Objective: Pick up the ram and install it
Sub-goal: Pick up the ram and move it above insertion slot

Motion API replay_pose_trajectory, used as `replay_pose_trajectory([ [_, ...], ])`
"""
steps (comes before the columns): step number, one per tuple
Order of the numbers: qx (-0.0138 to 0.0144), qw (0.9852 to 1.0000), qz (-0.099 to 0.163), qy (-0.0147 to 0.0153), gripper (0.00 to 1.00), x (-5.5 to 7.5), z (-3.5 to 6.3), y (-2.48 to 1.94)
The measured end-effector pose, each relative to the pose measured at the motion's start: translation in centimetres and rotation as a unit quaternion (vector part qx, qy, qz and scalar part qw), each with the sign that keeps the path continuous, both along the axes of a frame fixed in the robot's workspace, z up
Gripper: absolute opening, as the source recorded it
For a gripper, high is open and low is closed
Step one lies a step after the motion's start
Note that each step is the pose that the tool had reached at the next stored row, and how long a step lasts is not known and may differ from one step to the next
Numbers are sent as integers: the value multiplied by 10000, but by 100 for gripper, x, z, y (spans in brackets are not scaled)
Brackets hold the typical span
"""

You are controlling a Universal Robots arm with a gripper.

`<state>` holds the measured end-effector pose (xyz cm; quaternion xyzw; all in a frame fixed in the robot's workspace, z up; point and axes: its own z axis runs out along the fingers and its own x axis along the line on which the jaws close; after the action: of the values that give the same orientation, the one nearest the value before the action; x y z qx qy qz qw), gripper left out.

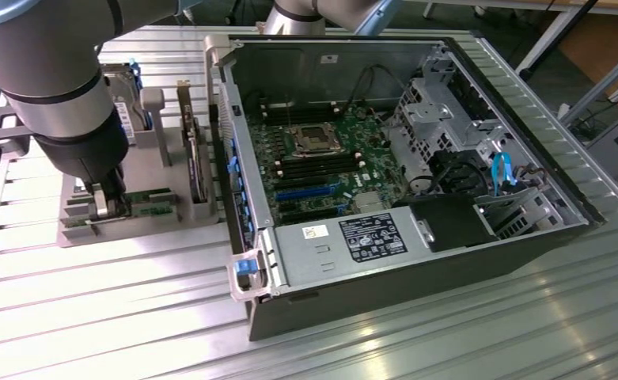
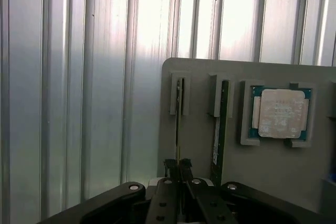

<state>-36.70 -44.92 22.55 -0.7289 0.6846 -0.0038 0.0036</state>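
Note:
The ram [image 2: 178,121] is a thin green stick seen edge-on, standing in a slot of the grey holder [image 2: 199,145]. My gripper [image 2: 178,165] is shut on its middle, one black finger on each side. A second stick just like it [image 2: 219,129] stands in the neighbouring slot. In the exterior view the gripper [image 1: 103,207] reaches down into the holder [image 1: 129,218] at that view's left, beside the open computer case [image 1: 393,261]. The motherboard [image 1: 320,158] lies inside the case with long black memory slots.
A square silver CPU [image 2: 282,113] sits in its pocket of the holder next to the sticks. An upright expansion card stands in the holder beside the case wall. Everything rests on a ribbed metal table [image 1: 108,317].

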Motion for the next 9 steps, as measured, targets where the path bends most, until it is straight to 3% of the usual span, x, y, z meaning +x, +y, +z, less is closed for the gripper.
replay_pose_trajectory([
  [9, 0, 10000, 0, 0, 13, 0, 86, 0],
])
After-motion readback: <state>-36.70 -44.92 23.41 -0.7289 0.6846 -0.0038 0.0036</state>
